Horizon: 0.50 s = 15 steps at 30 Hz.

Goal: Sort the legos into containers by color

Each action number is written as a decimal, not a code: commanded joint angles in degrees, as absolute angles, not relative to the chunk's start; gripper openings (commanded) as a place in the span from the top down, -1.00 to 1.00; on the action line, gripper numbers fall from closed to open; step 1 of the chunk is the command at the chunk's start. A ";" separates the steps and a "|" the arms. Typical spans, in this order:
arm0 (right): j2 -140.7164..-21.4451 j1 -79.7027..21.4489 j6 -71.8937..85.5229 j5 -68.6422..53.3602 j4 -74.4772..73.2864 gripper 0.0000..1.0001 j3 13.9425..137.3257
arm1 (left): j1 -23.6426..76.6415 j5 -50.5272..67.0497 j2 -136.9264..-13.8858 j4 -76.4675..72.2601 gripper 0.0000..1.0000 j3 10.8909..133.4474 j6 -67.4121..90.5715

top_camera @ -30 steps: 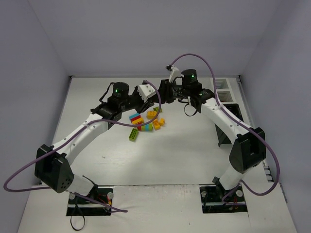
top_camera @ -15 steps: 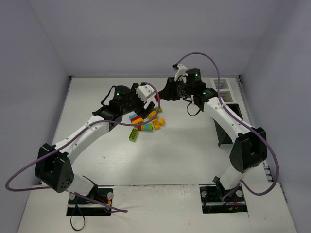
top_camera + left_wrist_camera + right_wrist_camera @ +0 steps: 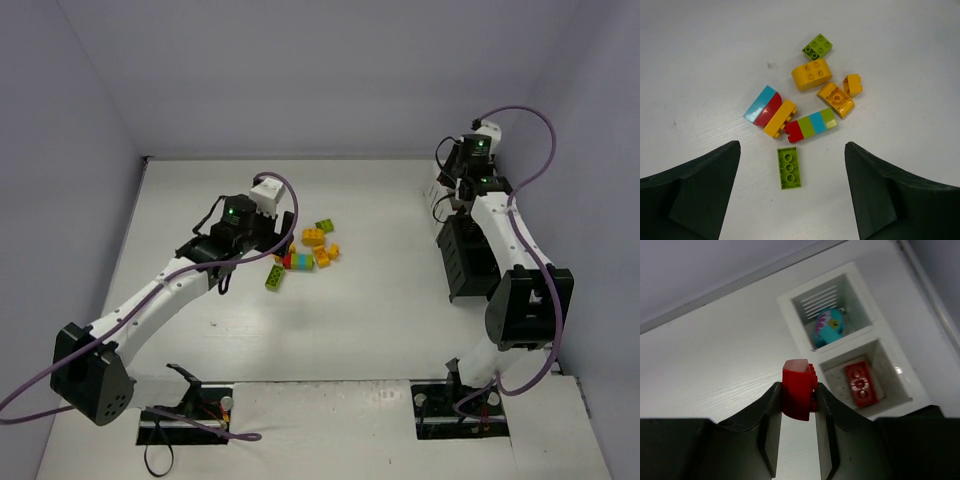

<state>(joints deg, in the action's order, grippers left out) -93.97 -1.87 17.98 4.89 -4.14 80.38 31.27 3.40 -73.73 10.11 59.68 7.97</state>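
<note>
**Right hand** (image 3: pixel 797 388): pressed onto a red brick (image 3: pixel 799 374), one finger on each side. The brick stands up between the tips, clear of the worktop (image 3: pixel 380 310). One second ago this hand was at the pile of legos (image 3: pixel 308 250) mid-worktop, facing the left hand. Half a second ago it had lifted with a red item at its tip. The right arm (image 3: pixel 497 225) has since swung to the far right and now reaches over the containers (image 3: pixel 462 230).

**Containers:** in the right wrist view the held brick appears beside the bins, not over either compartment. The white slatted bin (image 3: pixel 812 297) holds the cyan oval piece (image 3: pixel 829 326). The adjoining compartment (image 3: pixel 837 371) holds a second red brick (image 3: pixel 860 383), studs up.

**Left hand** (image 3: pixel 791 146): fingers spread wide, holding nothing, above the pile. The left arm (image 3: pixel 165 285) has drawn back since one second ago. In the overhead view its wrist now covers the pile's left edge.

**Pile:** unshifted since the earlier frames. The left wrist view shows:
- a green square brick (image 3: pixel 817 46)
- a yellow rounded brick (image 3: pixel 811 75)
- two orange bricks (image 3: pixel 836 99)
- a cyan-and-red rounded piece (image 3: pixel 763 105) touching a yellow long brick (image 3: pixel 780 118)
- a striped row of red, green and cyan (image 3: pixel 810 124)
- a green flat brick (image 3: pixel 789 167), lying alone nearest the hand
</note>
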 commanded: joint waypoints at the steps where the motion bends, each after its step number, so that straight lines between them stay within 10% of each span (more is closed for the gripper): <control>1: -93.34 1.56 19.60 12.30 -2.46 1.00 81.65 | 31.03 -0.86 -70.32 13.18 -0.56 59.33 15.02; 11: -98.69 5.97 22.06 12.14 -3.69 0.96 80.95 | 31.03 -2.81 -68.29 17.84 -0.56 58.62 16.26; 15: -99.58 6.07 22.33 10.38 -4.13 0.47 80.95 | 30.85 -3.25 -69.34 18.98 -0.56 60.11 16.61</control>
